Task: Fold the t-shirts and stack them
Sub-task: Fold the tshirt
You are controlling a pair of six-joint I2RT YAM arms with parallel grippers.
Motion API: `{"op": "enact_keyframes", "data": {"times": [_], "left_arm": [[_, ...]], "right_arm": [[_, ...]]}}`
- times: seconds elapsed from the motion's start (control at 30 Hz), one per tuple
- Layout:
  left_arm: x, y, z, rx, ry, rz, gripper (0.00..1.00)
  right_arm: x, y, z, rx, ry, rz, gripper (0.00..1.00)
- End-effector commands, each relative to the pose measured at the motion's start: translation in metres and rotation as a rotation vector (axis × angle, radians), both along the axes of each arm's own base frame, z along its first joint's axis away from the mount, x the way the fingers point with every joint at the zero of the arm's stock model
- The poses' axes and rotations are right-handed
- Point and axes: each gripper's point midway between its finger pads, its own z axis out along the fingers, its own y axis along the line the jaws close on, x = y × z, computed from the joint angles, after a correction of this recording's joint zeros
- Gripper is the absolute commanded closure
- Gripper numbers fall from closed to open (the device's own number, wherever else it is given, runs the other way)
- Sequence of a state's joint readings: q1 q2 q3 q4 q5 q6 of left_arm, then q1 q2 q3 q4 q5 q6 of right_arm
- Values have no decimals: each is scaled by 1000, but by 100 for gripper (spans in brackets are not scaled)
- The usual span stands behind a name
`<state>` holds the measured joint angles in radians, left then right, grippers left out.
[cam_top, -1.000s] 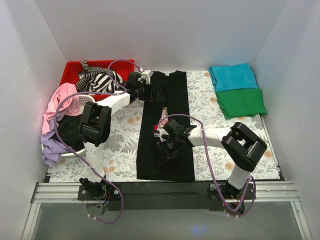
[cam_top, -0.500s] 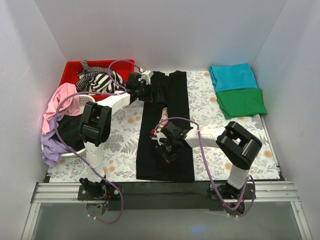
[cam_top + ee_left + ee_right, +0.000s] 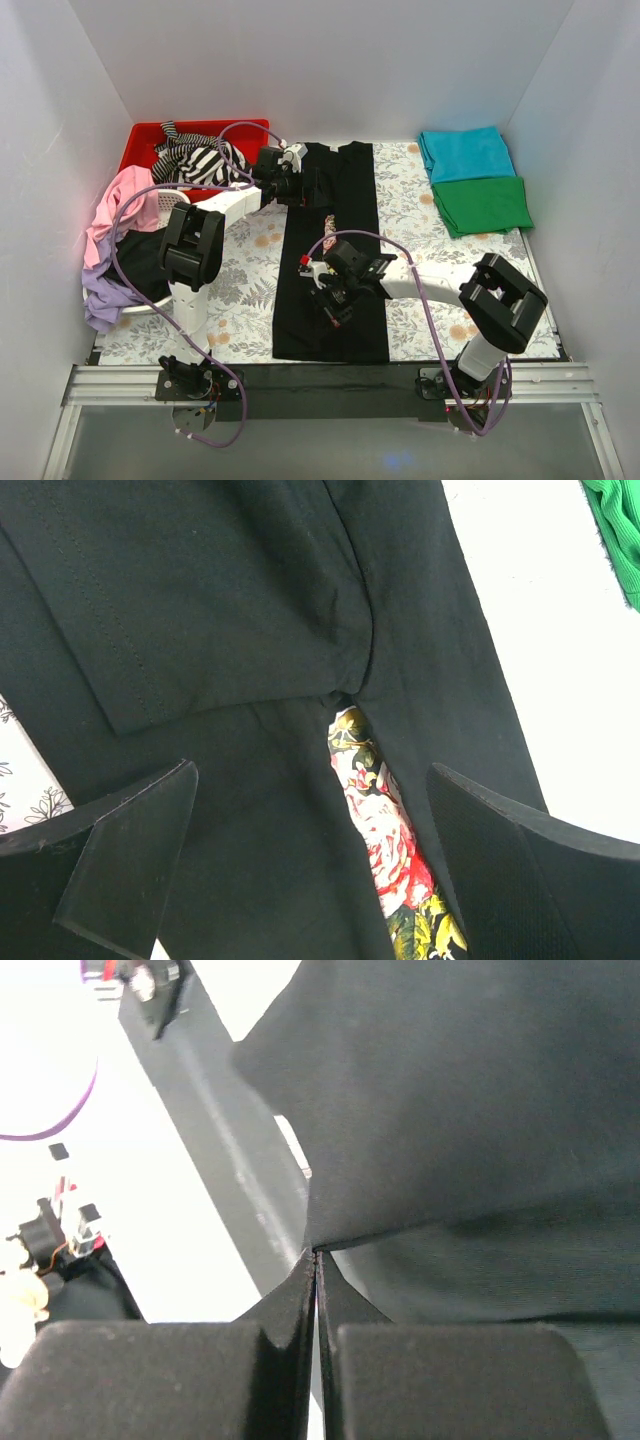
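Observation:
A long black t-shirt (image 3: 355,200) folded into a strip lies down the middle of the floral mat, a sliver of rose print (image 3: 375,830) showing in its fold. My left gripper (image 3: 305,185) hovers over its far end, near the sleeve, jaws wide open (image 3: 310,770) with nothing between them. My right gripper (image 3: 335,305) is at the strip's near left part. In the right wrist view its fingertips (image 3: 316,1252) are pressed together on a lifted edge of the black t-shirt (image 3: 470,1110).
Folded teal (image 3: 465,153) and green (image 3: 482,205) t-shirts lie at the back right. A red bin (image 3: 145,140) holds a striped tee (image 3: 200,160). The white basket (image 3: 170,205) at the left holds pink (image 3: 125,195), lilac (image 3: 100,300) and black cloth.
My right gripper has closed from half open onto the black cloth, and the right arm's elbow has swung to the right. The left arm has not moved.

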<state>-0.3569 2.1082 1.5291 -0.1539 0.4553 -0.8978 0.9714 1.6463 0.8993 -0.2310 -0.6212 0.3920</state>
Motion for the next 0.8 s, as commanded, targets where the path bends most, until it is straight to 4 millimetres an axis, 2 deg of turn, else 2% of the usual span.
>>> {"op": "enact_keyframes", "data": {"times": [0.0,0.1,0.13,0.17,0.2,0.27,0.3,0.37,0.4,0.43,0.47,0.5,0.53,0.57,0.6,0.63,0.67,0.7,0.73,0.77], "left_arm": [[8,-2,15,-4,-44,-9,2],[8,-2,13,-2,-39,-11,2],[8,-2,14,-1,-40,-12,2],[8,-2,13,1,-38,-11,2],[8,-1,12,3,-36,-8,2],[8,1,14,15,-36,1,2],[8,3,15,19,-37,7,2],[5,4,34,8,-61,17,2],[4,5,39,5,-69,17,2],[1,5,47,1,-77,20,2],[-2,6,67,-15,-102,27,2],[-10,9,71,-21,-98,30,2],[-17,10,76,-32,-97,30,2],[-25,12,99,-50,-127,31,2],[-36,18,89,-39,-95,43,2],[-44,20,91,-39,-92,46,2],[-62,27,93,-41,-79,53,2],[-65,27,106,-56,-95,57,2],[-82,34,91,-39,-54,73,2],[-93,36,88,-44,-33,83,2]], "right_arm": [[-18,-2,15,30,40,53,99],[-25,-4,9,13,70,66,99],[-26,-4,5,3,84,68,95],[-27,-5,5,-3,91,73,79],[-23,-6,2,-26,72,56,45],[-14,-6,5,-39,11,33,31],[-2,-13,0,-104,-55,-7,29],[19,-18,10,-141,-171,-67,23],[45,-22,16,-189,-290,-133,20],[52,-34,24,-226,-339,-163,17],[65,-41,27,-250,-384,-203,15],[82,-53,28,-294,-441,-264,14],[89,-62,34,-298,-460,-298,14],[101,-74,35,-307,-462,-345,14],[103,-87,33,-317,-465,-376,13],[106,-96,32,-325,-459,-405,13],[112,-115,25,-348,-447,-455,13],[118,-120,25,-351,-445,-480,12],[116,-132,19,-368,-428,-507,12],[122,-145,16,-395,-438,-553,12]]}}
